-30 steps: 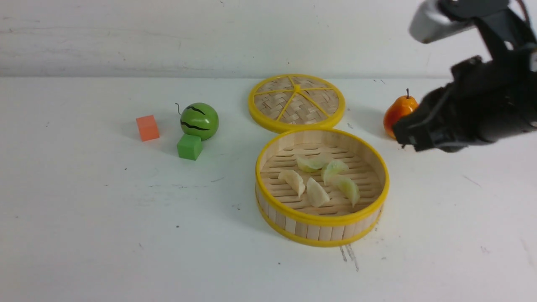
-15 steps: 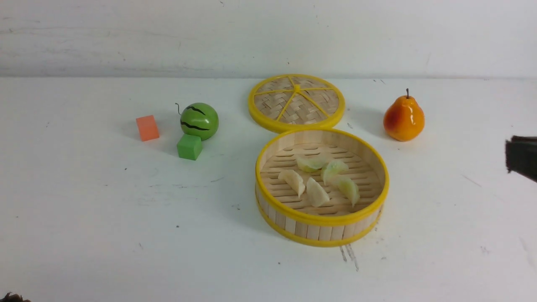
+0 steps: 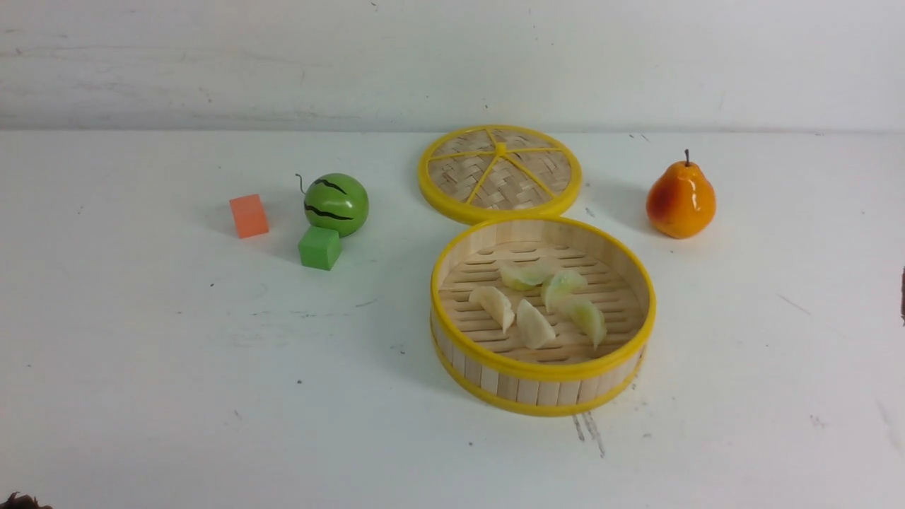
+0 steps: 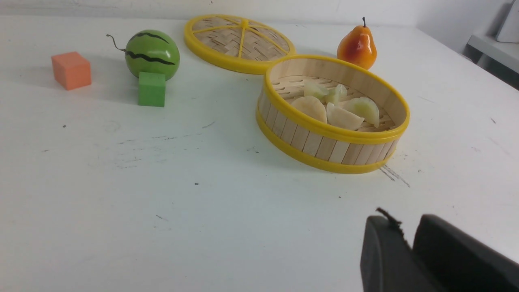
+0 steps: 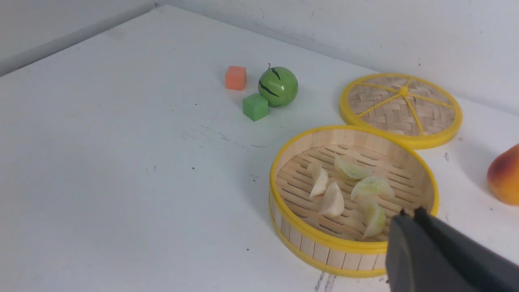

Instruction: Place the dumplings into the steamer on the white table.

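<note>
Apparently done: counting five glossy crescent dumplings (image 3: 534,324), pale cream to yellow-green, on the slatted floor of the round bamboo steamer with yellow rims (image 3: 544,369), clustered near its middle, some touching. Finding none loose on the matte white table (image 3: 177,367).

Reading the right gripper (image 5: 409,213) as pressed closed on nothing, seen in its wrist view in front of the steamer's rim. Reading the left gripper (image 4: 409,227) as empty too, fingers drawn close with at most a slit between them; cannot tell whether fully closed.

Judging the risks: could clip the steamer's rim if the right arm swings low across it, shoving or tipping the basket and spilling the dumplings. Could likewise nudge the flat woven yellow-rimmed lid (image 3: 499,173) just behind the steamer, or roll the glossy orange toy pear (image 3: 680,201) near its right side. Safer kept high and wide. Unlikely to trouble the striped green ball (image 3: 336,203), green cube (image 3: 319,247) and orange cube (image 3: 248,215), well apart to the left
</note>
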`<state>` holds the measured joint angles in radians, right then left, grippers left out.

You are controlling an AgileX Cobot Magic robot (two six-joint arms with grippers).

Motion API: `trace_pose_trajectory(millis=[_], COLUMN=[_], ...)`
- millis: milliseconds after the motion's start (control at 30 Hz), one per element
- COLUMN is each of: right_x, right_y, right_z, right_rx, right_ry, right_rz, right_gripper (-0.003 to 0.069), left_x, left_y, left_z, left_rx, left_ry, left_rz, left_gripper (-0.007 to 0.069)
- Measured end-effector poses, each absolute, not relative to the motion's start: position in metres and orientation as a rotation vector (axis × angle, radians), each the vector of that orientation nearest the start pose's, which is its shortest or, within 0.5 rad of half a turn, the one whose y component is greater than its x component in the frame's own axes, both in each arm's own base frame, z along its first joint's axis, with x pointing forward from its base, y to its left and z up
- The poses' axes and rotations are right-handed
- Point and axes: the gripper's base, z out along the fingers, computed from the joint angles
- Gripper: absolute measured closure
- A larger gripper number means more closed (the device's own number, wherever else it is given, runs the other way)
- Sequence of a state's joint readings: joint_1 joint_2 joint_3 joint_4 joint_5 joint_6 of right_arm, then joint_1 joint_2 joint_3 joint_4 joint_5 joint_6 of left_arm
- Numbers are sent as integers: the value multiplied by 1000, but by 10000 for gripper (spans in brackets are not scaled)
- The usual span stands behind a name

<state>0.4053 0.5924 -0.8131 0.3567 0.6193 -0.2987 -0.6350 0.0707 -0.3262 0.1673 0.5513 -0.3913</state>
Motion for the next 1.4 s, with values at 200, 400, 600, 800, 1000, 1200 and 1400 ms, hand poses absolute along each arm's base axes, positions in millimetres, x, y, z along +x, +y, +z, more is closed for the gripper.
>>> trace_pose_trajectory(millis=[200,400,600,800,1000,1200,1400], right_x=[89,95,82,60,54,53,52], right_y=[58,54,26,5,-3,-4,-4], right_z=[385,368,290,225,181,174,174], right_rx=[-520,-436,-187,-23,153,164,167], right_ry=[1799,1751,1663,1668,1778,1837,1857], right_rz=[468,424,290,109,55,47,46], right_gripper=[675,677,678,679,679,679,679], left_x=[36,36,36,36,36,36,36], left_y=[-17,-17,-17,-17,-17,-17,-17], left_z=[268,268,268,268,268,268,267], left_rx=[284,284,284,284,284,284,284], left_ry=[1784,1784,1783,1783,1784,1784,1785], left_rz=[-558,-558,-559,-559,-558,-558,-558], left_gripper=[512,503,496,491,484,479,473])
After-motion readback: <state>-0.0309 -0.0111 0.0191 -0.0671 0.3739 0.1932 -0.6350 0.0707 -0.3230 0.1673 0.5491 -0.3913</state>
